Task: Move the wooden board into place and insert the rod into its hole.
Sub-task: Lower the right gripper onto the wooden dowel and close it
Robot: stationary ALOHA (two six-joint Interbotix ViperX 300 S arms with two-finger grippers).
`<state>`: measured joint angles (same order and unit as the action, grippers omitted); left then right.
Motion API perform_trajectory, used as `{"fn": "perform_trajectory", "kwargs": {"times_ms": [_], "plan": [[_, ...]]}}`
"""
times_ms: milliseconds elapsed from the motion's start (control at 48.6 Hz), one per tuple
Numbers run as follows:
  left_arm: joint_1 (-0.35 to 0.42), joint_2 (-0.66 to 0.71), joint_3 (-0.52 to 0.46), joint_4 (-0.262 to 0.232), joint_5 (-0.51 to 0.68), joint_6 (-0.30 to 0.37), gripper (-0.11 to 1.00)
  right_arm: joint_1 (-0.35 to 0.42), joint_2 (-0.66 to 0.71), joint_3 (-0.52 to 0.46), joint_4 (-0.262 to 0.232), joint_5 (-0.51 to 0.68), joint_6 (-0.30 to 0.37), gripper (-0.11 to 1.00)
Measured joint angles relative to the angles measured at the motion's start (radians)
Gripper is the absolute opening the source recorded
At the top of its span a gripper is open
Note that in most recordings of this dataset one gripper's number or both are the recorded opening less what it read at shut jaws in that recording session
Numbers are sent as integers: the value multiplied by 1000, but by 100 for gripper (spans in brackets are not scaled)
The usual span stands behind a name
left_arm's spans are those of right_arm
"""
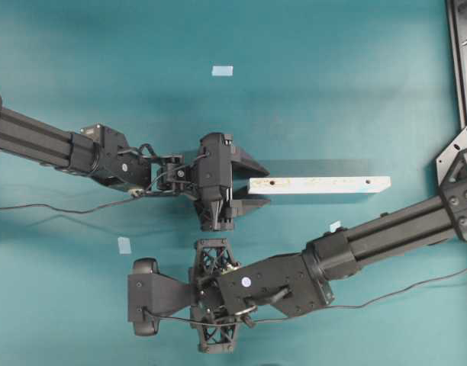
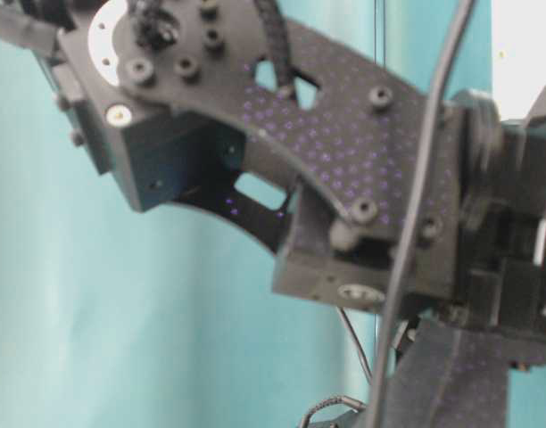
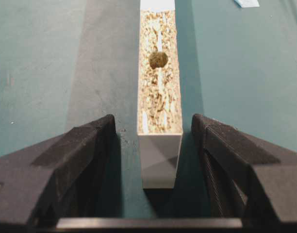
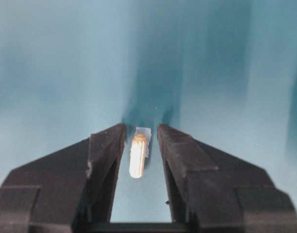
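- Left gripper: jaws stand wide on either side of the near end of the wooden board; a clear gap shows on both sides, so nothing is clamped; judged a bracketing stance, ready to steady or shift the board.
- Board: stands on edge on the teal table, running lengthwise away from the left gripper toward the right edge in the overhead view; top face pale, rough and speckled; end face smooth and squared.
- The hole: dark, round, on the board's centre line a little beyond the left fingertips; unobstructed.
- Right gripper: jaws part-closed around the rod; thin gaps remain each side, so no grip yet.
- Rod: short, pale tan cylinder with a rounded end, lying on the table over a small light-blue tape square; well apart from the board, below it in the overhead view.
- Fingers: black, matte, finely ribbed on the inner faces; judged suited to pinching so small a peg.
- Judgement: pick-up of the rod in hand; insertion not yet begun.
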<state>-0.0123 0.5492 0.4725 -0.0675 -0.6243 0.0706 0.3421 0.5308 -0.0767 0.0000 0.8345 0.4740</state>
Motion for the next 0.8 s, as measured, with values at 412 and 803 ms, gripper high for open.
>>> {"fn": "perform_trajectory", "kwargs": {"times_ms": [412, 803], "plan": [[0, 0, 2, 0, 0, 0, 66, 0, 0, 0, 0, 15, 0, 35], [0, 0, 2, 0, -2, 0, 66, -2, 0, 0, 0, 12, 0, 10]]}}
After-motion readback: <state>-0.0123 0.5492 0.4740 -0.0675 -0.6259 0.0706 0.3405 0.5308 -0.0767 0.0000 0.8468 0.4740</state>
